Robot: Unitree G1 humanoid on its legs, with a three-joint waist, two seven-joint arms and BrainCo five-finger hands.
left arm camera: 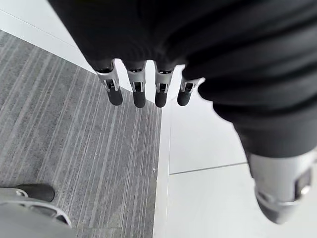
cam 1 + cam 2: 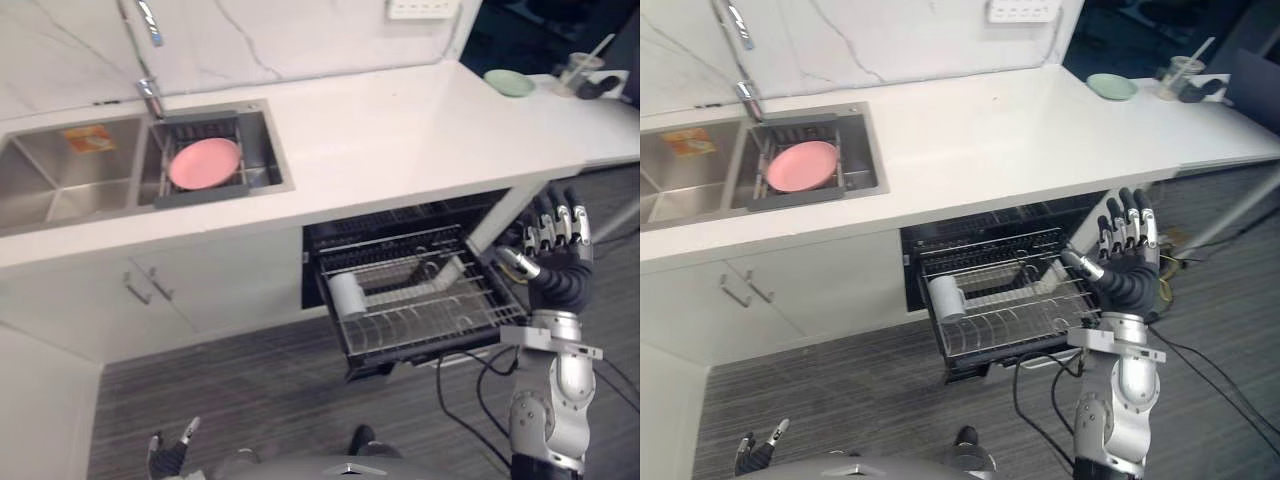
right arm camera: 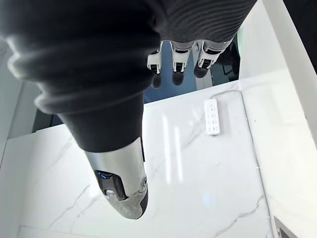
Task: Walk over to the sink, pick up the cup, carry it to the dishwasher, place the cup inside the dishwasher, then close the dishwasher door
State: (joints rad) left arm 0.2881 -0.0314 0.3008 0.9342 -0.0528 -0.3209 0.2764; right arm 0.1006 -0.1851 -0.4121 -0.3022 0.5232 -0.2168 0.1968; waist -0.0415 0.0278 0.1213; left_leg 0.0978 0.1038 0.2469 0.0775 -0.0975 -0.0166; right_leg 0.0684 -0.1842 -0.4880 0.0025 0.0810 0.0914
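Observation:
A pale grey cup (image 2: 347, 295) lies on its side at the left end of the pulled-out dishwasher rack (image 2: 440, 340), under the white counter (image 2: 400, 130). My right hand (image 2: 560, 262) is raised just right of the rack with its fingers (image 3: 178, 59) straight and spread, holding nothing and apart from the cup. My left hand (image 2: 170, 452) hangs low over the striped floor, far from the dishwasher. Its fingers (image 1: 136, 91) are straight and empty. The double sink (image 2: 60, 175) sits at the left of the counter.
A pink plate (image 2: 205, 163) rests in a dark drain basket (image 2: 200, 192) in the sink's right basin, below the faucet (image 2: 150, 95). A green dish (image 2: 510, 82) and a clear cup with a straw (image 2: 580, 68) stand far right. White cabinet doors (image 2: 180, 290) lie left of the dishwasher.

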